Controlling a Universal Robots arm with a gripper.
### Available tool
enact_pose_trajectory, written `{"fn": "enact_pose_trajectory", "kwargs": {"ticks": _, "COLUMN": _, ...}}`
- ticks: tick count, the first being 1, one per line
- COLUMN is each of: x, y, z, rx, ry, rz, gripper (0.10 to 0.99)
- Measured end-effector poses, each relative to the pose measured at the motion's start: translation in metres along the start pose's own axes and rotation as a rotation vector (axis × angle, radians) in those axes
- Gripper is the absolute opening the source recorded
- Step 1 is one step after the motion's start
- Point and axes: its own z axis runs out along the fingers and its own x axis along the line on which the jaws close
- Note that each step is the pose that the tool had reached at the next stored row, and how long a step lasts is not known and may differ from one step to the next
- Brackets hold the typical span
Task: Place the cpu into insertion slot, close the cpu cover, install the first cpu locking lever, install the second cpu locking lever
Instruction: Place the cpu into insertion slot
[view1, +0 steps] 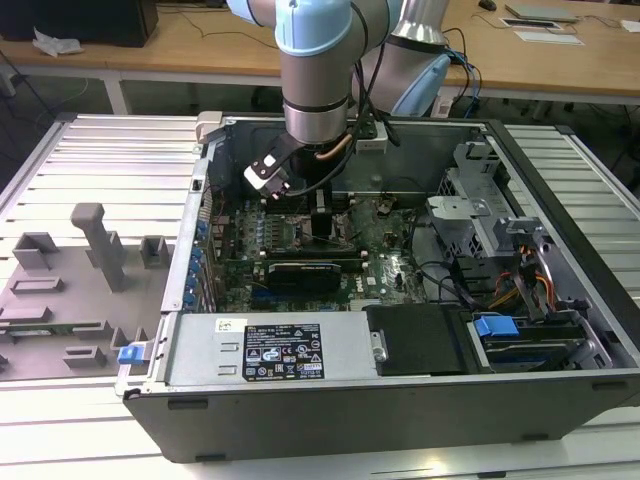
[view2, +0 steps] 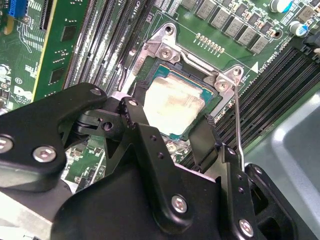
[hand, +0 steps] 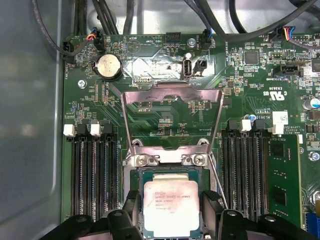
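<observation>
First wrist view is showing the gripper (hand: 172, 198) straddling the cpu (hand: 171, 210), probably light, stiff and fragile, best held by opposite edges; clamping or not, I cannot tell.

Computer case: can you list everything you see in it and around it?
table: one, pale grey, under the case
computer case: one, grey and black, lying open
motherboard: one, green, inside the case
cpu: one, silvery-beige, lying in the insertion slot
insertion slot: one, dark, mid-motherboard
cpu cover: one, silvery, open, off the slot
memory slots: several, black, both sides of the slot
coin battery: one, silver, beyond the cover
gripper: one, black, straddling the cpu
arm: one, silver and blue, reaching into the case
</observation>
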Motion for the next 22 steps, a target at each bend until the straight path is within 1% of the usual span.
{"fn": "enact_pose_trajectory", "kwargs": {"ticks": 2, "x": 0.0, "y": -0.002, "z": -0.0001, "rx": 0.0, "ry": 0.0003, "rz": 0.0, "gripper": 0.616}}
{"fn": "enact_pose_trajectory", "kwargs": {"ticks": 4, "x": -0.0002, "y": -0.0092, "z": -0.0009, "rx": -0.001, "ry": 0.0008, "rz": 0.0, "gripper": 0.616}}
{"fn": "enact_pose_trajectory", "kwargs": {"ticks": 6, "x": -0.0003, "y": -0.0136, "z": -0.0013, "rx": -0.002, "ry": 0.001, "rz": 0.0, "gripper": 0.616}}
{"fn": "enact_pose_trajectory", "kwargs": {"ticks": 7, "x": -0.0002, "y": -0.0146, "z": -0.0014, "rx": -0.003, "ry": 0.001, "rz": 0.0, "gripper": 0.616}}
{"fn": "enact_pose_trajectory", "kwargs": {"ticks": 9, "x": -0.0003, "y": -0.0147, "z": -0.0014, "rx": -0.003, "ry": 0.001, "rz": 0.0, "gripper": 0.616}}
{"fn": "enact_pose_trajectory", "kwargs": {"ticks": 13, "x": -0.0003, "y": -0.0139, "z": -0.0099, "rx": -0.004, "ry": 0.0012, "rz": 0.0, "gripper": 0.616}}
{"fn": "enact_pose_trajectory", "kwargs": {"ticks": 16, "x": -0.0003, "y": -0.0139, "z": -0.0102, "rx": -0.004, "ry": 0.0012, "rz": 0.0, "gripper": 0.616}}
{"fn": "enact_pose_trajectory", "kwargs": {"ticks": 17, "x": -0.0003, "y": -0.0139, "z": -0.0102, "rx": 0.007, "ry": 0.001, "rz": 0.0, "gripper": 0.616}}
{"fn": "enact_pose_trajectory", "kwargs": {"ticks": 18, "x": -0.0003, "y": -0.0135, "z": -0.0099, "rx": 0.04, "ry": 0.0002, "rz": 0.0, "gripper": 0.616}}
{"fn": "enact_pose_trajectory", "kwargs": {"ticks": 20, "x": -0.0003, "y": -0.0134, "z": -0.0097, "rx": 0.07, "ry": -0.0003, "rz": 0.0, "gripper": 0.616}}
{"fn": "enact_pose_trajectory", "kwargs": {"ticks": 22, "x": -0.0003, "y": -0.0134, "z": -0.0099, "rx": 0.073, "ry": -0.0007, "rz": 0.0, "gripper": 0.616}}
